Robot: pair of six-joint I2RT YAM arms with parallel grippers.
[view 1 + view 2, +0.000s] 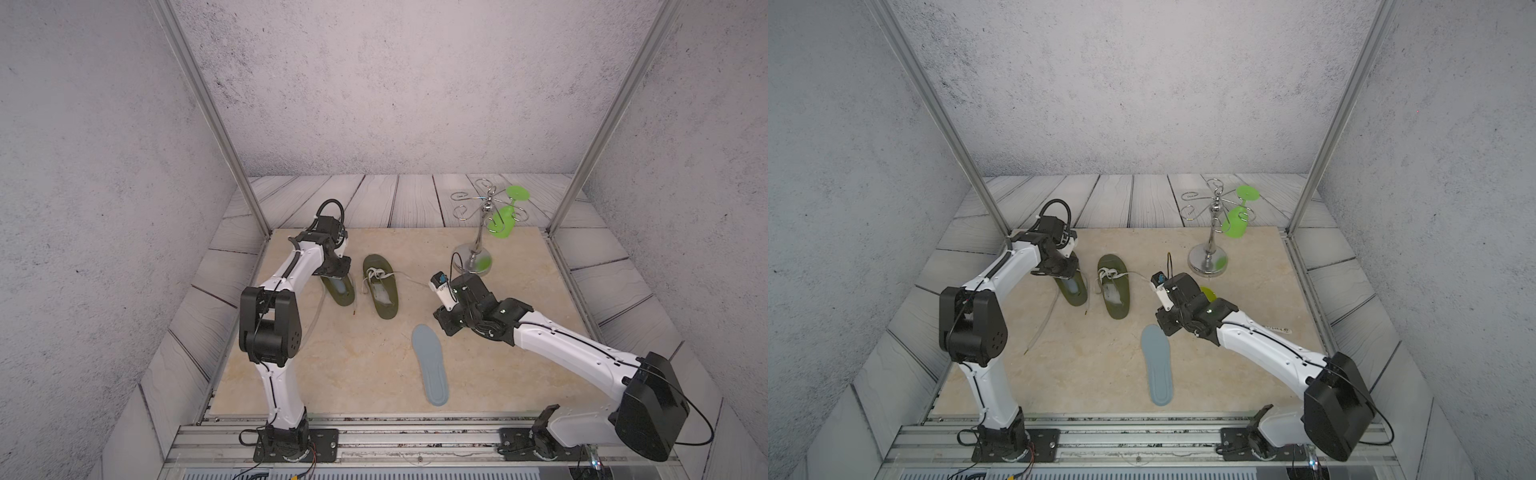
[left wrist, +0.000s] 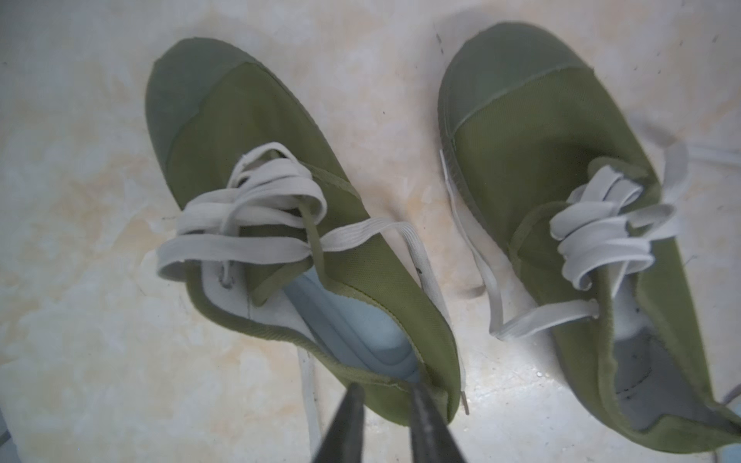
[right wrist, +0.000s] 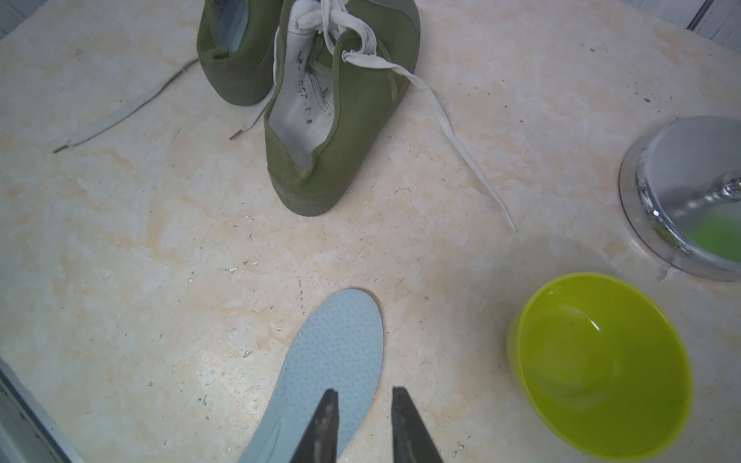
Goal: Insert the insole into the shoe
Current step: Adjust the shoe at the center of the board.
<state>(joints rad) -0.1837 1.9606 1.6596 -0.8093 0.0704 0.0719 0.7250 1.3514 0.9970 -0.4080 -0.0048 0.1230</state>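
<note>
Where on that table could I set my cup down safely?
Widest bare patch: the near middle, between the left arm and the loose insole. A smaller strip lies at the far edge, between the shoes and the glass rack. Crowded: around the shoes and trailing laces, and by the right gripper, where the bowl sits near the rack.

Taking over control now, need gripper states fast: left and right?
Left gripper: narrow gap, at the heel of the shoe; empty.
Right gripper: open, empty, over the loose insole.
</note>
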